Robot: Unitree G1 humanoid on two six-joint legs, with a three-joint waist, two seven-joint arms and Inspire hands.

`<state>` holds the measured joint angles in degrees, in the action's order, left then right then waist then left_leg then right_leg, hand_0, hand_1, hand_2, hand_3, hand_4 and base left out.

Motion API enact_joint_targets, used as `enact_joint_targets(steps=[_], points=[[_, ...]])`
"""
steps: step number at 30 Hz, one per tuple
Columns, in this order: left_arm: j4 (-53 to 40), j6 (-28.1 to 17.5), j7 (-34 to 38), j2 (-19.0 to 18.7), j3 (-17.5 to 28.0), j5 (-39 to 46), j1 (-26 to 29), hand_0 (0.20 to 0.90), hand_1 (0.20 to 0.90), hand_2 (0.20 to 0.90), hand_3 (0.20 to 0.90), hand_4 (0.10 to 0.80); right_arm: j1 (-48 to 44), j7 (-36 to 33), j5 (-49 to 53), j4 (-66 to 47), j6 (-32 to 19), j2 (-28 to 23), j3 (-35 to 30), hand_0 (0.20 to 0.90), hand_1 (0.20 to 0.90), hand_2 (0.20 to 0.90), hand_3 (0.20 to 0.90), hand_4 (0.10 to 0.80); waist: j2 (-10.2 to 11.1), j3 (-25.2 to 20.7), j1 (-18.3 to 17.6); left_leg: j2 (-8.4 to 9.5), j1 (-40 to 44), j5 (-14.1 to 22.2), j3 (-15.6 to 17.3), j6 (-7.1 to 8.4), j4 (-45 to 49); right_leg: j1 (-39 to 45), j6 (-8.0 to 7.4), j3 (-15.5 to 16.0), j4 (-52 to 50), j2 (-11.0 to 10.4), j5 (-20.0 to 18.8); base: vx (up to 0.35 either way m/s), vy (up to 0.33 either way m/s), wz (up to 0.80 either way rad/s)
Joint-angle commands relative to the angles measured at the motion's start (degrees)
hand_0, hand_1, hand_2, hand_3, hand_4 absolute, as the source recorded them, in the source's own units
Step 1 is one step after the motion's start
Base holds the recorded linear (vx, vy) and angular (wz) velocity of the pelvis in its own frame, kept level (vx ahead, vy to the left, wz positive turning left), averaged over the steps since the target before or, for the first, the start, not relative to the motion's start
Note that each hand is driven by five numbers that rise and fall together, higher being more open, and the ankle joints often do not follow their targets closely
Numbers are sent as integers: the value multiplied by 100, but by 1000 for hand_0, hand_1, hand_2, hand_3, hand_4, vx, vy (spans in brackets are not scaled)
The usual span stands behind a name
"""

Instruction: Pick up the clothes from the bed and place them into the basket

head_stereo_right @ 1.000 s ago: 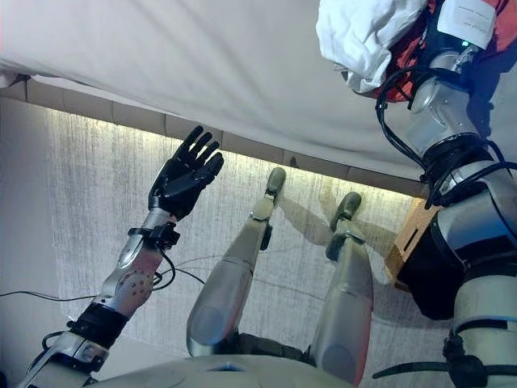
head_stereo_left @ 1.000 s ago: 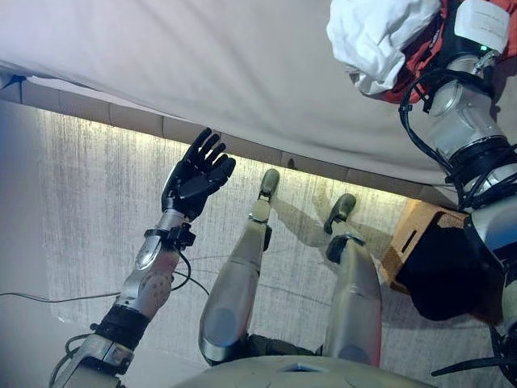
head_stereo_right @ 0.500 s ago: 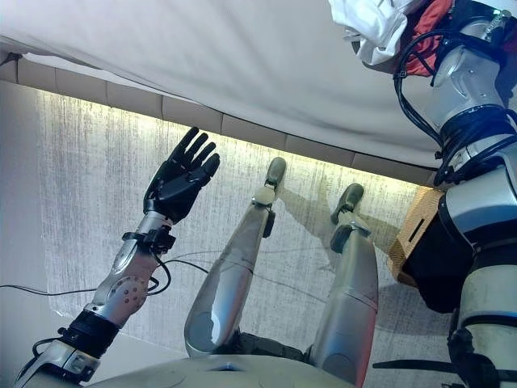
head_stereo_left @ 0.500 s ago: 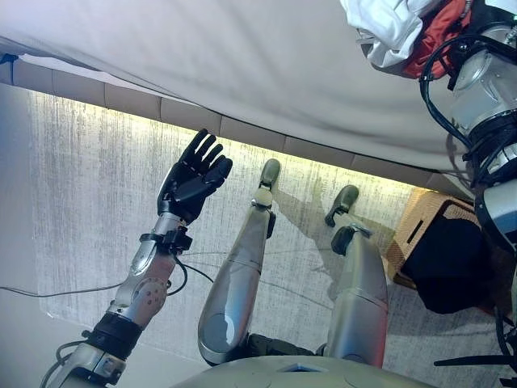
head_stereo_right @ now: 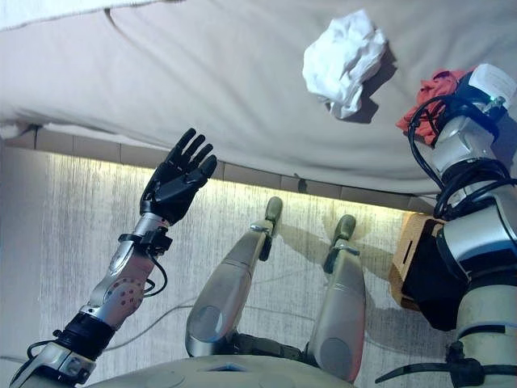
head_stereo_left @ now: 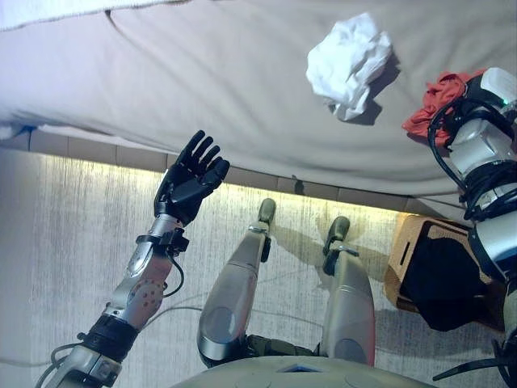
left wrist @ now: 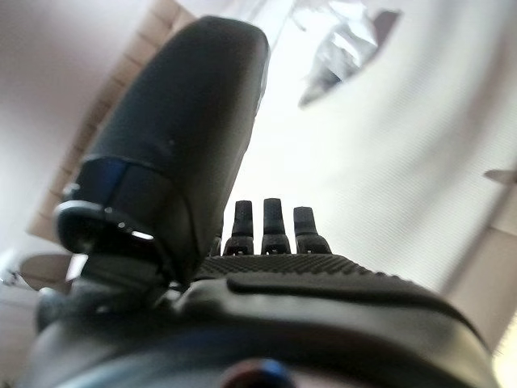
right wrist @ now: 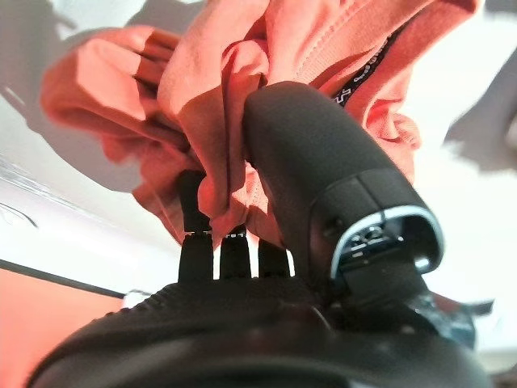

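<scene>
The right hand [right wrist: 266, 267] grips the orange garment [right wrist: 242, 105] on the bed [head_stereo_left: 202, 81]. The left hand [head_stereo_left: 191, 178] hovers open. The white garment [head_stereo_left: 349, 63] remains; the basket [head_stereo_left: 420, 242] holds something dark.

My matt black right hand [right wrist: 323, 194] is gripping soft orange cloth [right wrist: 242, 97]. At one o'clock, crumpled white cloth [head_stereo_left: 349, 63] is lying on the smooth grey bedsheet [head_stereo_left: 202, 81]; the basket [head_stereo_left: 412, 242] is looking wooden.
</scene>
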<state>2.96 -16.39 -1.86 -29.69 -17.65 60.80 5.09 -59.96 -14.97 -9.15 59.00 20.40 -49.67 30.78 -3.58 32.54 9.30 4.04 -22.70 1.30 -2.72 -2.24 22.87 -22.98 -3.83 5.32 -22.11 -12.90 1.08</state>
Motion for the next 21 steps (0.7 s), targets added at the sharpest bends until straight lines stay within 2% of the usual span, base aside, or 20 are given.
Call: enact_joint_targets(steps=[1,4,6,9,12,15,21], points=[[-414,-219,-76,74,425,-338,-113,900,900,900,900,800,-130,-773,-142,-496,-521,-1167,-320,300,300,300,200,100,374,-533,-161,-239,651,871,292,138,232,933,318,391,360,440,398,82,77,-18],[-292,-134,-48,114,410,-512,-176,900,900,900,900,800,369,-735,-185,-936,-673,-1353,-641,300,300,300,200,100,490,-854,-337,-323,1050,835,396,155,-135,1262,238,257,700,456,297,136,75,-25],[-146,-32,-83,170,422,-612,-267,900,900,900,900,800,1044,-700,-182,-1370,-842,-1494,-1092,300,300,300,200,100,582,-1175,-528,-365,1446,833,482,153,-496,1567,145,56,1021,508,195,188,63,-36],[80,252,-242,279,463,-486,-383,900,900,900,900,800,1945,-670,-320,-1745,-1062,-1490,-1785,300,300,300,200,100,652,-1576,-746,-418,1873,757,563,165,-924,1863,43,-212,1354,588,40,180,50,-32],[426,316,-355,444,382,-553,-444,900,900,900,900,800,2822,-451,-416,-2049,-1170,-1405,-2408,300,300,300,200,100,722,-2003,-985,-489,2319,619,652,198,-1485,2076,-107,-510,1790,654,-242,173,26,-32],[623,340,-431,535,390,-669,-399,900,900,900,900,800,3386,-313,-396,-2279,-1234,-1231,-2785,300,300,300,200,100,758,-2189,-1138,-569,2593,519,733,215,-1908,2162,-183,-694,2081,708,-423,44,-12,-41],[979,338,-580,718,382,-847,-146,900,900,900,900,800,4069,-209,-344,-2527,-1191,-723,-3118,300,300,300,200,100,772,-2370,-1401,-653,2885,461,912,238,-2331,2228,-219,-916,2418,838,-598,-16,-41,-32]])
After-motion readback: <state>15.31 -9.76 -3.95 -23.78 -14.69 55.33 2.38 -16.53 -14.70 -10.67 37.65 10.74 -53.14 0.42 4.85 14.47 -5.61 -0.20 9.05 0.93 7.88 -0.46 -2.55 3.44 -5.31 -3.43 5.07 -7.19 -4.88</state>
